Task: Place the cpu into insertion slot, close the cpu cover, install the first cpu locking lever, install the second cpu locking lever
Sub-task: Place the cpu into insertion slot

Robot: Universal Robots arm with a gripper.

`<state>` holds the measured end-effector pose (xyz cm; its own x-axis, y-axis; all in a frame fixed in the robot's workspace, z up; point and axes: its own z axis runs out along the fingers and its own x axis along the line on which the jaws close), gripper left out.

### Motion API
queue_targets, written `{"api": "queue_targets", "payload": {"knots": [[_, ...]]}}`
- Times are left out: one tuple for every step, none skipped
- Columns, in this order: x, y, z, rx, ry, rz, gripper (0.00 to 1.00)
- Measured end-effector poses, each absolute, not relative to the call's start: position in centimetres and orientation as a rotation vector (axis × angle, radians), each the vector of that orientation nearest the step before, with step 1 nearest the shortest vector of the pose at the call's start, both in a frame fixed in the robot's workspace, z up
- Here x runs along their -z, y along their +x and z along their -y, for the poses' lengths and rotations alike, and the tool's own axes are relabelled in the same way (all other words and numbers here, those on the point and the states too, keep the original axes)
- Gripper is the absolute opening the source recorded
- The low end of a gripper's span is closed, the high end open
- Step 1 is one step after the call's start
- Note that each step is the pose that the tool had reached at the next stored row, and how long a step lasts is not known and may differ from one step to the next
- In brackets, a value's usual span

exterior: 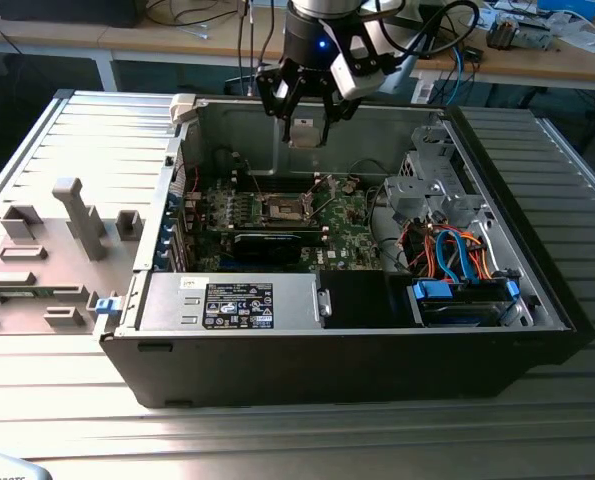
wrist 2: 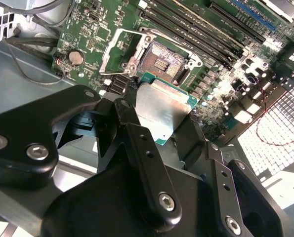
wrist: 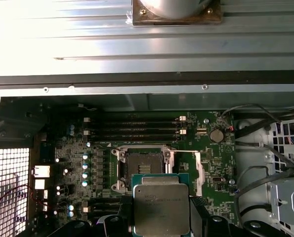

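The gripper hangs above the far wall of the open case, raised well clear of the motherboard. Its jaws are clenched on the cpu: 2 black fingers press on opposite edges of the chip, which sits flat between them with its grey metal top facing both wrist cameras and its green rim jutting past the fingertips toward the board. The first wrist view shows the same grasp, the cpu pinched at both sides. The insertion slot lies near the middle of the motherboard, beside the long memory slots, its brownish contact field bare. The cpu cover is swung open at 1 edge of the slot. The cpu is apart from the slot, held above it and not seated
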<state>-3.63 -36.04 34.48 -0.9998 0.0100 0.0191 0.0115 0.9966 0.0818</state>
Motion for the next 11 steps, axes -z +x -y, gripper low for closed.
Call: {"api": "queue_targets", "payload": {"knots": [[-34.45, -3.65, 36.04, 0.128, -0.017, 3.120, 0.55], [-34.42, -3.67, 36.04, 0.128, -0.017, 3.120, 0.55], [-34.36, -3.71, 36.04, 0.128, -0.017, 3.120, 0.55], [-34.29, -3.73, 36.04, 0.128, -0.017, 3.120, 0.55], [-34.21, -3.77, 36.05, 0.128, -0.017, 3.120, 0.55], [-34.17, -3.79, 36.05, 0.127, -0.017, 3.120, 0.55], [-34.15, -3.79, 36.05, 0.127, -0.017, 3.120, 0.55], [-34.14, -3.79, 36.05, 0.128, -0.017, 3.120, 0.55], [-34.11, -3.80, 36.05, 0.128, -0.017, 3.120, 0.55], [-34.08, -3.80, 36.04, 0.128, -0.017, 3.120, 0.55], [-34.05, -3.80, 36.04, 0.128, -0.017, 3.120, 0.55]]}}
